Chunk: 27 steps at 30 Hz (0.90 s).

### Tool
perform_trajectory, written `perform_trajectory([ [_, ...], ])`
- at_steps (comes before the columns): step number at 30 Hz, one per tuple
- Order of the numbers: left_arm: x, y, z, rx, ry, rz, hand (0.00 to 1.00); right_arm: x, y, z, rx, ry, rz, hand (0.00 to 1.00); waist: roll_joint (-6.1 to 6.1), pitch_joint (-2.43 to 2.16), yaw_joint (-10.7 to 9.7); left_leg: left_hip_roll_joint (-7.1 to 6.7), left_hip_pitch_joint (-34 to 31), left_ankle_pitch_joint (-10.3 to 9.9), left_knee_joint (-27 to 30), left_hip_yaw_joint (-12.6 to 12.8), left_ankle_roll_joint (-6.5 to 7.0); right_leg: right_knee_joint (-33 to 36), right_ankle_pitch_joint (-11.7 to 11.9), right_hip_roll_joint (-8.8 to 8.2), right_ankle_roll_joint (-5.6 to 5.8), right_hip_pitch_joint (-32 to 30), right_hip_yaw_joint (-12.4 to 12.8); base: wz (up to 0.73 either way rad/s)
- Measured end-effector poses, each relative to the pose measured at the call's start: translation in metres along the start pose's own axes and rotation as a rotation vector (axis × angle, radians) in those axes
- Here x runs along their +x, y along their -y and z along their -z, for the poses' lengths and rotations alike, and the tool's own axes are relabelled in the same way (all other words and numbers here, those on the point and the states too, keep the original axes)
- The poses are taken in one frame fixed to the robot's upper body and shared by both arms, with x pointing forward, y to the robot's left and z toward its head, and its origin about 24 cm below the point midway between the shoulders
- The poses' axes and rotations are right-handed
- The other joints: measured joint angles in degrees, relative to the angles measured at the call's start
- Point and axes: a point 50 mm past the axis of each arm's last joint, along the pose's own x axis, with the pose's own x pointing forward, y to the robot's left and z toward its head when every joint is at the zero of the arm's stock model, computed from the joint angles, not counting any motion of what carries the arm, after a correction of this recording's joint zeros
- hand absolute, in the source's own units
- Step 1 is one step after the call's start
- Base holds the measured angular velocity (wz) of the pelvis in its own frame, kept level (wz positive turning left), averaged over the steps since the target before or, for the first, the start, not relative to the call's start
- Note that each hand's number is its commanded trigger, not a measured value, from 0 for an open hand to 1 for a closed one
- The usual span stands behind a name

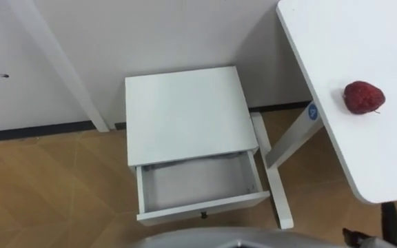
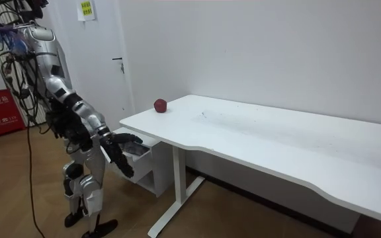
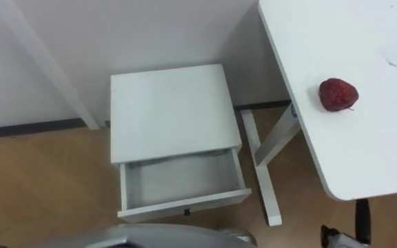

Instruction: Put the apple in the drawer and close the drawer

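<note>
Apple (image 1: pixel 363 97) clear, right hand (image 1: pixel 361 238) seemingly cropped

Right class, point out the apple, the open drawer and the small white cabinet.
apple (image 1: pixel 363 97), left eye view, middle of its red skin.
drawer (image 1: pixel 195 184), left eye view, its bare inner floor.
cabinet (image 1: pixel 188 114), left eye view, centre of its top.

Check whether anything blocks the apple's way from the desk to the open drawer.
Nothing visible does. The apple lies near the edge of the desk; the drawer of the nightstand stands open and empty, lower to the left. The desk leg stands beside it, under the desktop.
</note>
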Motion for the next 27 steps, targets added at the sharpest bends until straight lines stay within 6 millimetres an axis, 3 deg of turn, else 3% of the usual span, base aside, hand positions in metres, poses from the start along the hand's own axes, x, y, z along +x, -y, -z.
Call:
perform_trajectory([
  [5,0.000,-0.010,-0.004,-0.024,0.043,-0.034,0.00,-0.016,-0.043,-0.035,0.093,0.151,-0.049,0.00,-0.29,-0.16,-1.48,-0.12,-0.80,0.00,0.10,-0.06,0.00,0.02,0.00,0.07,0.00,-0.67,-0.02,0.01],
  [9,0.000,-0.010,-0.010,-0.028,0.083,-0.043,0.00,-0.037,-0.080,-0.063,0.011,0.358,-0.106,0.00,-0.24,-0.14,-1.77,-0.14,-1.14,0.00,0.05,-0.04,0.00,0.01,0.01,0.18,-0.02,-1.11,0.27,-0.02],
  [12,-0.001,-0.006,-0.010,-0.015,0.088,-0.029,0.00,-0.054,-0.098,-0.067,-0.050,0.466,-0.152,0.00,-0.07,-0.02,-1.44,-0.06,-1.28,0.05,-0.23,0.14,-0.07,0.08,0.05,0.29,-0.09,-1.57,0.59,-0.05],
  [14,-0.002,0.000,-0.010,0.006,0.091,-0.010,0.00,-0.077,-0.119,-0.070,-0.114,0.591,-0.234,0.00,0.55,0.03,-1.31,-0.08,-1.84,0.05,-0.06,0.27,-0.08,0.01,0.12,0.24,-0.16,-2.02,0.36,-0.02],
  [18,-0.003,0.008,-0.011,0.057,0.105,0.020,0.00,-0.102,-0.149,-0.065,-0.292,0.815,-0.336,0.00,1.22,-0.01,-0.44,-0.09,-1.80,0.14,-0.21,0.06,-0.18,-0.07,0.12,0.30,-0.16,-1.99,0.31,0.01],
  [21,-0.003,0.015,-0.018,0.074,0.126,0.044,0.00,-0.113,-0.157,-0.051,-0.425,0.915,-0.411,0.00,1.10,0.07,0.60,-0.01,-1.77,0.26,-0.23,-0.05,-0.33,-0.16,0.12,0.39,-0.17,-1.99,0.39,0.00],
  [27,-0.004,0.021,-0.019,0.095,0.133,0.078,0.00,-0.113,-0.160,-0.013,-0.738,0.916,-0.597,0.00,0.50,0.10,2.23,0.07,-1.97,0.28,-0.16,-0.21,-0.35,-0.15,0.16,0.39,-0.23,-2.56,0.35,0.00],
])
